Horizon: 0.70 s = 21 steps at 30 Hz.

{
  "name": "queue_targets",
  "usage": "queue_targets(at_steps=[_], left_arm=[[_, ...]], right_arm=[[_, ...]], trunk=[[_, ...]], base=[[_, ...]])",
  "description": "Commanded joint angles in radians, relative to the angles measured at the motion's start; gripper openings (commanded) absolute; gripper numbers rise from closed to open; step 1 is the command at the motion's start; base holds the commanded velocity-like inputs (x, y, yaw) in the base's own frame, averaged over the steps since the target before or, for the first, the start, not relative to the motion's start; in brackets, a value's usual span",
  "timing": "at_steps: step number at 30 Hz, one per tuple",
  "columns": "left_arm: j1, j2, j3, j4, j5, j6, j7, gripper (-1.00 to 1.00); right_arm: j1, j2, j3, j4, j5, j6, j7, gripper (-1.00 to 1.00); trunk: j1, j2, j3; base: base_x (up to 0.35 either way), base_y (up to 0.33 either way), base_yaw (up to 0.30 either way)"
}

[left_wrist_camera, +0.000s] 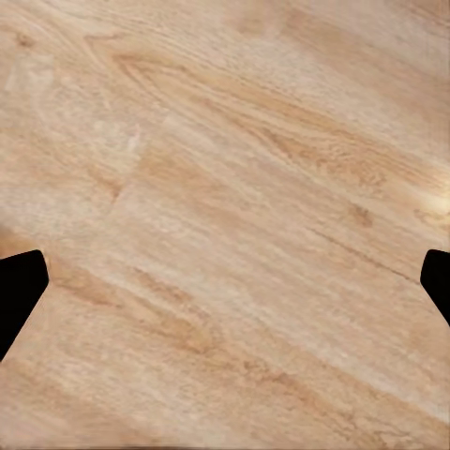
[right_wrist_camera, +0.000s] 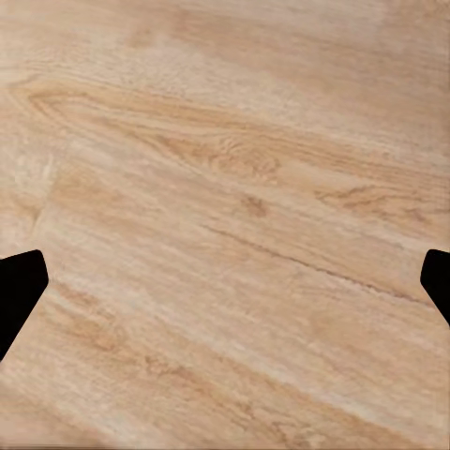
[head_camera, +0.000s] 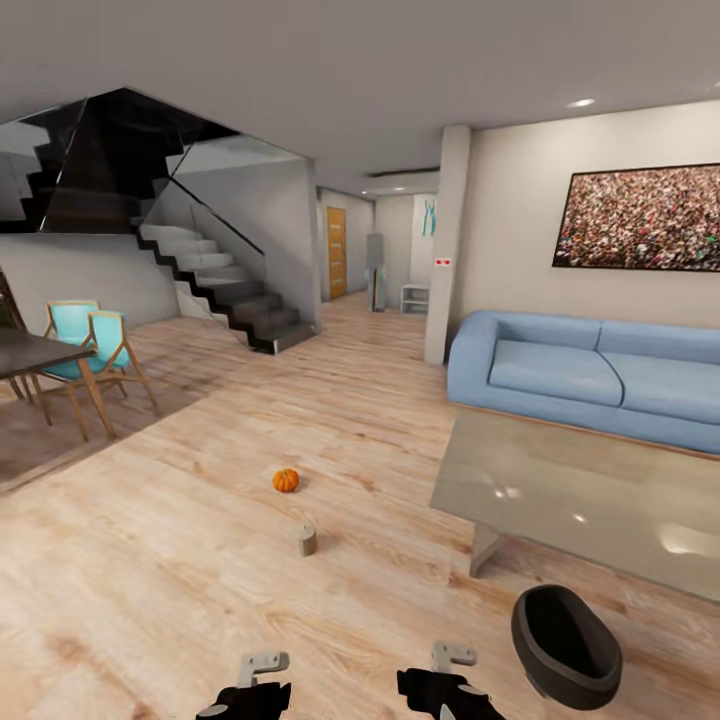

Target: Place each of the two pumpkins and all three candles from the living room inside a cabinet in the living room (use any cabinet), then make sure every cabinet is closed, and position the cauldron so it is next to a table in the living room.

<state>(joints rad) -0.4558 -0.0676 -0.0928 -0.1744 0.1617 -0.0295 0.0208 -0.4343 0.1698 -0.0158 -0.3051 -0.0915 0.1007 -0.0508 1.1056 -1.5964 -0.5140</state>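
One orange pumpkin (head_camera: 286, 481) lies on the wood floor in the middle of the head view. A grey-beige candle (head_camera: 306, 541) stands a little nearer to me, just right of it. The black cauldron (head_camera: 565, 645) sits on the floor at the lower right, close to the near corner of the glass-topped table (head_camera: 560, 520). My left gripper (head_camera: 252, 690) and right gripper (head_camera: 450, 688) hang low at the picture's bottom edge, well short of the candle. In both wrist views the black fingertips (left_wrist_camera: 19, 291) (right_wrist_camera: 19, 291) stand wide apart over bare floor, holding nothing. The cabinet is out of view.
A blue sofa (head_camera: 590, 375) stands behind the table against the right wall. At the left are a dark dining table (head_camera: 30, 352) with turquoise chairs (head_camera: 100, 345). Stairs (head_camera: 220, 285) rise at the back left, with a hallway behind. Open wood floor (head_camera: 200, 560) spreads ahead.
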Motion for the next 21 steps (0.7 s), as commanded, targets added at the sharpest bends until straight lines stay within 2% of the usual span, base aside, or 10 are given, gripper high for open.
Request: queue_targets(at_steps=[1,21], left_arm=[[-0.001,0.0,-0.008,0.001,0.01,-0.004,0.002,1.0],[0.0,0.0,-0.008,0.001,0.01,-0.004,0.002,1.0]], right_arm=[[0.0,0.001,-0.001,-0.002,-0.01,0.005,-0.003,1.0],[0.0,0.002,0.001,0.005,-0.008,0.005,-0.003,1.0]], trunk=[[0.0,-0.001,-0.001],[0.0,-0.001,-0.001]], base=[[0.001,0.014,0.29],[0.0,0.002,0.291]])
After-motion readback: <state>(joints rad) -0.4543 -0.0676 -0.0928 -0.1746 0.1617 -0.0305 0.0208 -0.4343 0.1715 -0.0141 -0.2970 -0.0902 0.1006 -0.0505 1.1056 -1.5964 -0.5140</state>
